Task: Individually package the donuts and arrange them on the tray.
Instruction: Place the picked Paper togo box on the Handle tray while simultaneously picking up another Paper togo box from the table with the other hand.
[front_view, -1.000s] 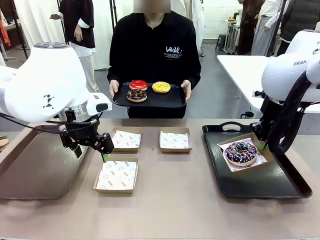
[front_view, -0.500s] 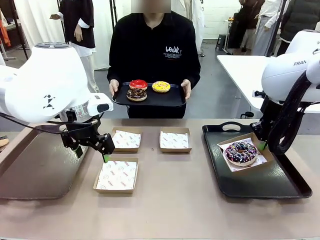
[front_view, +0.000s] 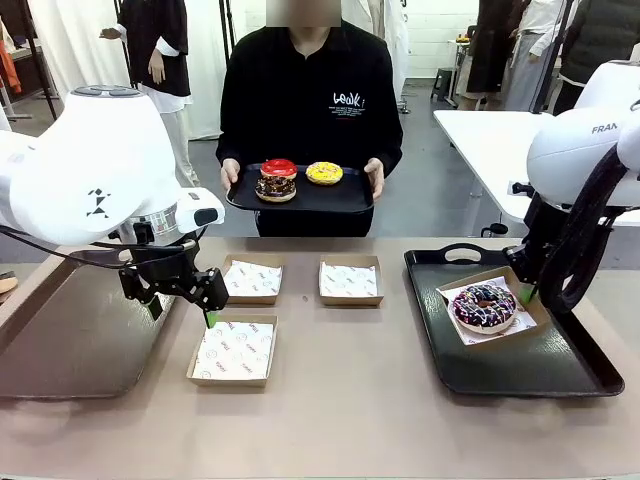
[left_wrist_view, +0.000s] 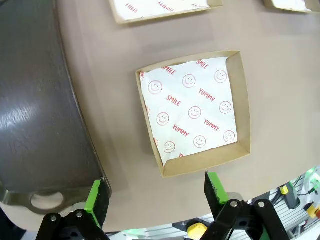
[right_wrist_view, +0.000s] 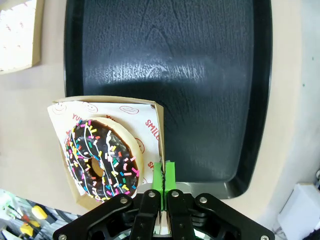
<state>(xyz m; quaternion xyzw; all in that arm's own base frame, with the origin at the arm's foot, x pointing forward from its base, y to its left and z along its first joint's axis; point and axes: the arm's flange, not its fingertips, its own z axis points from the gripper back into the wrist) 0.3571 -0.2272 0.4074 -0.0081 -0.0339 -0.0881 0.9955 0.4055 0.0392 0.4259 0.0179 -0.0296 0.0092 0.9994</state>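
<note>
A person at the far side holds a black tray (front_view: 345, 203) carrying a red-glazed donut (front_view: 278, 168), a chocolate donut (front_view: 275, 188) and a yellow donut (front_view: 323, 173). A dark sprinkled donut (front_view: 483, 305) (right_wrist_view: 102, 157) lies in a paper-lined box (front_view: 530, 310) (right_wrist_view: 156, 125) on the black tray (front_view: 520, 370) (right_wrist_view: 200, 75) at the table's right. My right gripper (front_view: 527, 291) (right_wrist_view: 164, 175) is shut on that box's rim. My left gripper (front_view: 182, 310) (left_wrist_view: 156, 197) hangs open over the table, just beside the near empty box (front_view: 233, 350) (left_wrist_view: 195, 112).
Two more empty paper-lined boxes (front_view: 250, 279) (front_view: 350, 279) sit mid-table behind the near one. A large grey tray (front_view: 70, 340) (left_wrist_view: 40, 115) lies at the left. Bare tabletop runs along the front edge. A white table (front_view: 490, 130) stands at the back right.
The right gripper and the boxed donut have shifted slightly to the right on the tray. The person's tray has moved a little. The left gripper has barely moved.
</note>
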